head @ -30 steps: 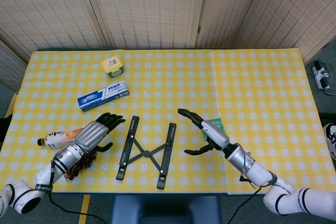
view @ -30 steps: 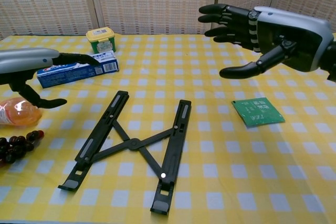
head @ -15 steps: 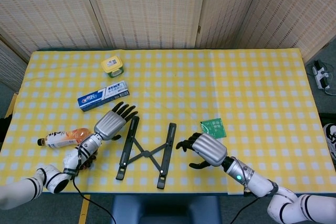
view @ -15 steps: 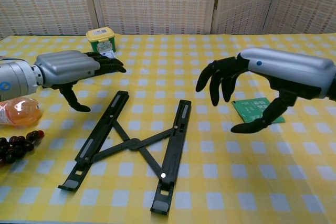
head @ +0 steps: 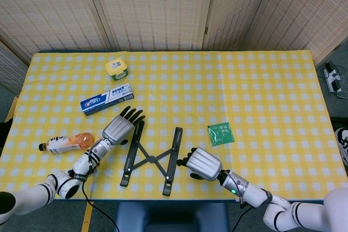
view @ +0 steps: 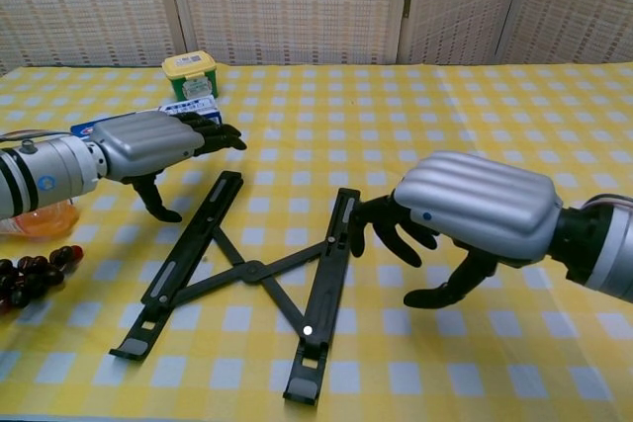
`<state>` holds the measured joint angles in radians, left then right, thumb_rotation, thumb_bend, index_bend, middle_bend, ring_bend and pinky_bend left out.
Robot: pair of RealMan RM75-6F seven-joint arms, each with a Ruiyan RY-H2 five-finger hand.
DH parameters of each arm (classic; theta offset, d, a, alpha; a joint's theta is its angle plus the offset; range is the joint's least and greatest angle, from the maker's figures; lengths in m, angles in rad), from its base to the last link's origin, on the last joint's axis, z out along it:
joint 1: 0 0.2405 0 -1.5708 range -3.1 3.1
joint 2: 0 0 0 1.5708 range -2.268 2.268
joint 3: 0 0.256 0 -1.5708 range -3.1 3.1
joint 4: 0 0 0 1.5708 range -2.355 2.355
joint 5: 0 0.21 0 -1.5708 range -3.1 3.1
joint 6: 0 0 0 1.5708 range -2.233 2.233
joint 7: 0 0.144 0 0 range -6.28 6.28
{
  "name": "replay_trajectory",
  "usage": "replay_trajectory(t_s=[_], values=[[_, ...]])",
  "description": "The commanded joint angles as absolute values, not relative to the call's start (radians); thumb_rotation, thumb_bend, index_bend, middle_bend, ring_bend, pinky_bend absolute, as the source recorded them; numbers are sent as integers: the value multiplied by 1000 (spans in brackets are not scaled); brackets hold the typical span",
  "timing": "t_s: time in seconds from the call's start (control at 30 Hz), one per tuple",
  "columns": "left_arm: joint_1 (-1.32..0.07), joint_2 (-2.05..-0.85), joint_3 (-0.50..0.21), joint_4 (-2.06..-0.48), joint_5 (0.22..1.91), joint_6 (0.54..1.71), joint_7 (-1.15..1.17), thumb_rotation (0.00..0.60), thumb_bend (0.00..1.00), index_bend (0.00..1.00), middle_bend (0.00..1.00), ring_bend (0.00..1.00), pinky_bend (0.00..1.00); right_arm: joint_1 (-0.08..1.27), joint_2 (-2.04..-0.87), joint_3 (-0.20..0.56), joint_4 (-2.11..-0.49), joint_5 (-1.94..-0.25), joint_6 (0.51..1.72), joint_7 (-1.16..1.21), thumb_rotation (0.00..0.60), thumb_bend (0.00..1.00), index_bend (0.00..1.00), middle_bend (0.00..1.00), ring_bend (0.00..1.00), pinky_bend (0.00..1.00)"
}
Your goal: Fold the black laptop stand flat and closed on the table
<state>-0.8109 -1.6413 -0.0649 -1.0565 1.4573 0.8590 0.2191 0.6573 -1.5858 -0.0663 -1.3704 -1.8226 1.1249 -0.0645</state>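
The black laptop stand (head: 151, 158) (view: 253, 272) lies spread open on the yellow checked cloth, its two rails splayed and joined by crossed struts. My left hand (head: 120, 128) (view: 148, 145) hovers beside the upper end of the left rail, fingers spread, holding nothing. My right hand (head: 199, 163) (view: 465, 214) sits just right of the right rail, palm down. Its fingers (view: 381, 229) curl toward the rail; whether they touch it is unclear.
A toothpaste box (head: 107, 99) and a yellow-lidded jar (head: 117, 68) lie behind the left hand. An orange drink bottle (head: 65, 143) and dark grapes (view: 28, 278) are at the left edge. A green packet (head: 221, 133) lies right of the stand.
My right hand has dropped and moved left, from above the green packet to beside the right rail. My left hand has moved right and forward, to the top of the left rail.
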Motion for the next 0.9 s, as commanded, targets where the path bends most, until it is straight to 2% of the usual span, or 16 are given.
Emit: replay_trajectory(t_s=[0.03, 0.5, 0.9], values=[[-808, -1648, -62, -1051, 1452, 859, 207, 600, 206, 0, 1, 0, 0, 660, -1608, -75, -1347, -1830, 1120, -76, 600, 230, 429, 696, 677, 619], [-808, -1665, -66, -1055, 1433, 847, 125, 600, 207, 0, 0, 0, 0, 672, -1697, -76, -1229, -1829, 1119, -84, 600, 229, 430, 696, 676, 620], [-812, -1668, -74, -1076, 1413, 836, 104, 600, 206, 0, 0, 0, 0, 702, -1820, -67, -1057, -1850, 1145, -80, 600, 230, 434, 701, 678, 621]])
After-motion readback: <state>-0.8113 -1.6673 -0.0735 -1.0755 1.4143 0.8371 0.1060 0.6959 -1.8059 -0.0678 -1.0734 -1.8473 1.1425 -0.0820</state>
